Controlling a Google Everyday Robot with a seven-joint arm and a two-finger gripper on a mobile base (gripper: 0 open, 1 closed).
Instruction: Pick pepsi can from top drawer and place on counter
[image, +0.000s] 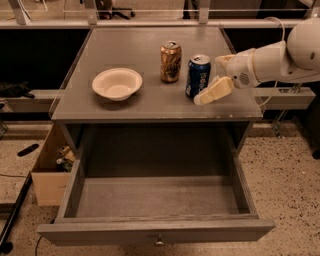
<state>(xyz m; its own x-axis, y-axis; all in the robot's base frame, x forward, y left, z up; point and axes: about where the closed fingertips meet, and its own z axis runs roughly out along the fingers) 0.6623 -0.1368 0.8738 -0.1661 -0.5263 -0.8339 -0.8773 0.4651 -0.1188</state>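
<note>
Pepsi can (198, 75) is seen standing upright on the worktop (135, 107), right against the tip of the tool (212, 85), which is reached in from the side away from the bowl. The tool is not pinching the can but is spread beside it. The placing step is judged to be near its end, since the can is out of the top drawer (155, 231) and set on the worktop, well in from the edge.

For the step to be finished well, the can should be left without being tipped. The tool is best kept open and drawn straight back along its own line before it is lifted or swung. A sideways sweep should be avoided, because the gold-brown can (170, 61) is stood just beyond the Pepsi can, on the far side from the tool, and could be knocked over.

The top drawer is pulled wide open below the tool, and nothing is seen on its grey floor. A cardboard box (47, 180) is placed on the ground far below the tool, past the drawer's far side, with small items inside that cannot be identified. A white bowl (117, 83) is set on the worktop well apart from the tool, beyond both cans, and appears to hold nothing.
</note>
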